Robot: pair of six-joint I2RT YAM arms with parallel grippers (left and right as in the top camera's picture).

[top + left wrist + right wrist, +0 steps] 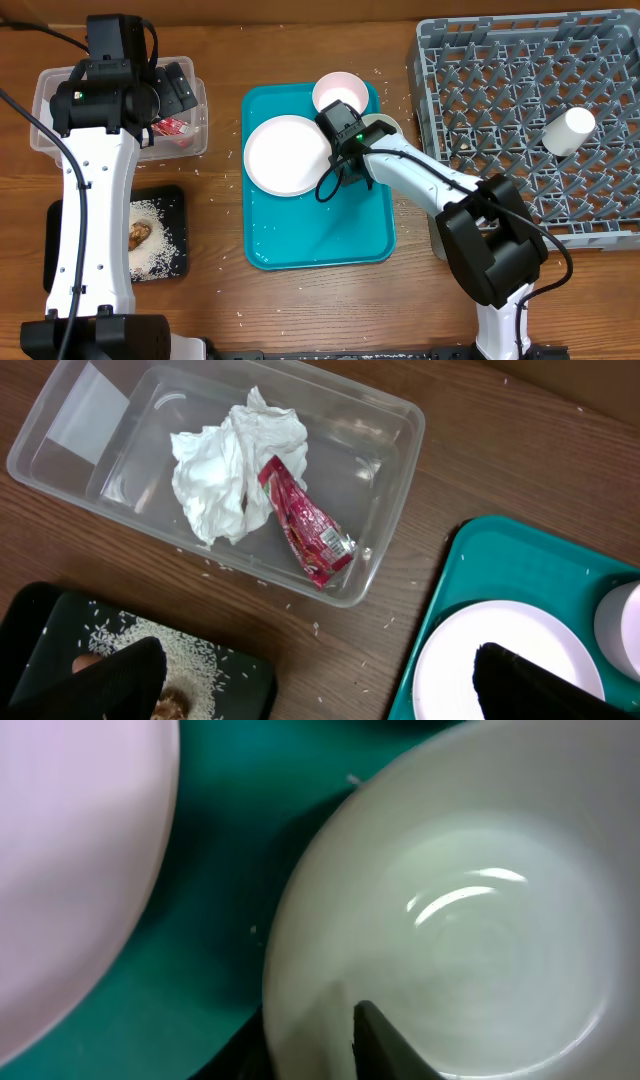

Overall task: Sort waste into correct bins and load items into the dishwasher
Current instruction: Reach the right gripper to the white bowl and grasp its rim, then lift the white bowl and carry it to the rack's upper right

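Note:
My right gripper [362,128] [310,1025] is closing on the rim of the small pale green bowl [387,123] [470,900], one finger inside and one outside, at the teal tray's right edge. The pink bowl [338,90] [70,840] and the white plate [285,155] [450,660] lie on that tray. My left gripper [172,95] [320,690] is open and empty over the clear tub [50,85] [390,490], which holds the white napkin [230,475] and the red wrapper [172,126] [310,530]. The brown lump [138,234] lies on rice in the black tray [170,200] [40,620]. The carrot stick is not clearly visible.
The teal tray [320,230] [480,550] sits mid-table. The grey dish rack [500,90] stands at the right with the white cup [568,130] lying in it. Rice grains are scattered on the wooden table between the tub and the tray.

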